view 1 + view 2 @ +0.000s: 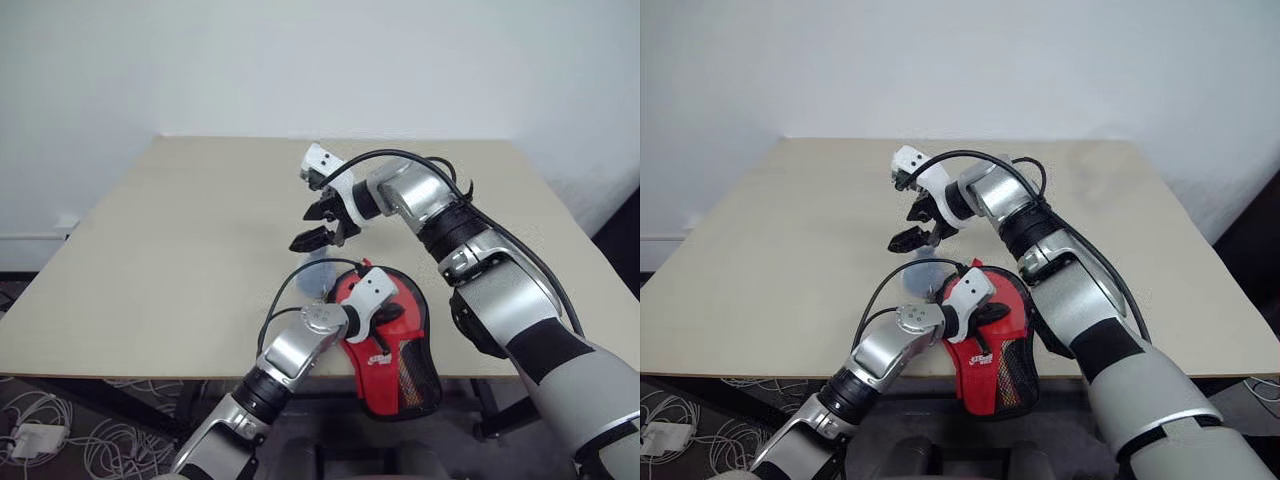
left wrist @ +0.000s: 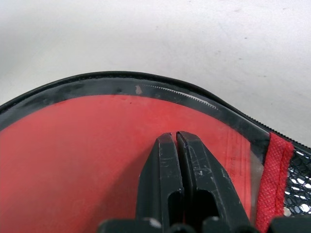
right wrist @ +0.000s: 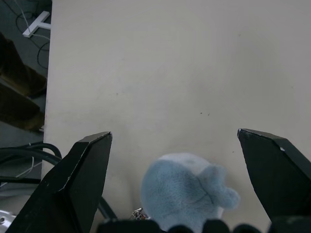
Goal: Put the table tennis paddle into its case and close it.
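The case (image 1: 402,368) lies red side up with its mesh patch toward me, at the table's near edge and hanging partly over it. My left gripper (image 1: 385,314) rests on its upper part, shut; in the left wrist view the closed fingertips (image 2: 176,136) lie on the red face (image 2: 73,155) just inside the black zipper trim. Whether fabric is pinched between them is unclear. The table tennis paddle shows red through the case's clear window. My right gripper (image 1: 315,226) hovers open above the table, just beyond the case, pointing left and down over a pale bluish-white wad (image 3: 184,190).
The pale wad (image 1: 320,272) sits on the beige table (image 1: 180,250) just left of the case's upper end, beside my left wrist cable. Cables and a white power adapter (image 1: 35,438) lie on the floor at the left. A white wall stands behind the table.
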Controlling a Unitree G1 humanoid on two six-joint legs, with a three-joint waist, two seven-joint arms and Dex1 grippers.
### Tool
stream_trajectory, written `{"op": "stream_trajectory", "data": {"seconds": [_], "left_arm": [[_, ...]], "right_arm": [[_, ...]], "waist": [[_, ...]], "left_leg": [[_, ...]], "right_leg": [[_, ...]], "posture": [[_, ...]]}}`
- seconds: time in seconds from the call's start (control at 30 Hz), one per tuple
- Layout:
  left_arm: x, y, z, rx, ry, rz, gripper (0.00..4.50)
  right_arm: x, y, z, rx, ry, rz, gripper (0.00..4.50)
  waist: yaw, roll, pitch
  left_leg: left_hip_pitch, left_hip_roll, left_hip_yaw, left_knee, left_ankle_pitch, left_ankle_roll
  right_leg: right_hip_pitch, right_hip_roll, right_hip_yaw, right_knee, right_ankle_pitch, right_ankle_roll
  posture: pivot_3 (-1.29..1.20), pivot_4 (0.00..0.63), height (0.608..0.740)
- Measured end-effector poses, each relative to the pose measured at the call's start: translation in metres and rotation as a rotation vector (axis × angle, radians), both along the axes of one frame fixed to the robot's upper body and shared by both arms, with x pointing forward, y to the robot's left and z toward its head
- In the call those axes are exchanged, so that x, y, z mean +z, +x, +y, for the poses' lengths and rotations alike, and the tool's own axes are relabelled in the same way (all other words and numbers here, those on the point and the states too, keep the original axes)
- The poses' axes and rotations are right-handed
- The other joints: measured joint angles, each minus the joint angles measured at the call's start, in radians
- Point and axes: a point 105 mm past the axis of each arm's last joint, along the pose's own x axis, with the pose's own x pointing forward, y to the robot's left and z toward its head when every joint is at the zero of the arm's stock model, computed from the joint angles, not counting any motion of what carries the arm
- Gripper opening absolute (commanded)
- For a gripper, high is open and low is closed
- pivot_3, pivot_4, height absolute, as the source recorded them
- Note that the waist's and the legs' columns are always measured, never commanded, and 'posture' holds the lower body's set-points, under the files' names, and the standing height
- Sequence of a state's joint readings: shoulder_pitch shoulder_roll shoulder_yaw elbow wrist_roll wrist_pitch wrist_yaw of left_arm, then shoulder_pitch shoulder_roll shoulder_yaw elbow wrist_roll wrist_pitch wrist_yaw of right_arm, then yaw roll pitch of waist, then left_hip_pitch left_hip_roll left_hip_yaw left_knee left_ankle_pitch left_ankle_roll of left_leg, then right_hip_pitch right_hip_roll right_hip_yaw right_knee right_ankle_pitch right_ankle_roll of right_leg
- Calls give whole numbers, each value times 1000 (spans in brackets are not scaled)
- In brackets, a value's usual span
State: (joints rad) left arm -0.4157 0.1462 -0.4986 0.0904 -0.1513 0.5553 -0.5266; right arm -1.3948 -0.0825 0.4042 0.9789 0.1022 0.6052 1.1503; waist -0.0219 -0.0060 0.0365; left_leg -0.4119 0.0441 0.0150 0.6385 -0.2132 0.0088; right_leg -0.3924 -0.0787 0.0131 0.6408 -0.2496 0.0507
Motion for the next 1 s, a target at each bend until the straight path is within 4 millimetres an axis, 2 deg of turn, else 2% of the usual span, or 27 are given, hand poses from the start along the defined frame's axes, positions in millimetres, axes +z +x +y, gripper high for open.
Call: {"op": "stream_trajectory", "data": {"seconds": [0.27, 0.6, 1.0], "left_arm": [[-2, 2, -1, -6, -29, -18, 41], [-4, 2, -2, -32, -29, -34, 41], [-5, 1, -3, -43, -18, -43, 41]], "right_arm": [[2, 4, 6, -11, 0, -5, 4500], [-22, 11, -4, -44, -105, -30, 4500], [-46, 12, 1, -70, -225, -92, 4500]], "waist": [[0, 0, -1], [0, 2, -2], [0, 3, -5]], "left_leg": [[1, 0, 0, 1, 0, 0], [1, 0, -1, 3, 0, 0], [1, -1, -1, 4, -1, 0]], "right_leg": [[1, 0, -1, 1, 0, 0], [2, 0, -1, 2, 0, 0], [2, 0, 0, 2, 0, 0]], "posture": [[0, 0, 740], [0, 0, 740], [0, 0, 740]]}}
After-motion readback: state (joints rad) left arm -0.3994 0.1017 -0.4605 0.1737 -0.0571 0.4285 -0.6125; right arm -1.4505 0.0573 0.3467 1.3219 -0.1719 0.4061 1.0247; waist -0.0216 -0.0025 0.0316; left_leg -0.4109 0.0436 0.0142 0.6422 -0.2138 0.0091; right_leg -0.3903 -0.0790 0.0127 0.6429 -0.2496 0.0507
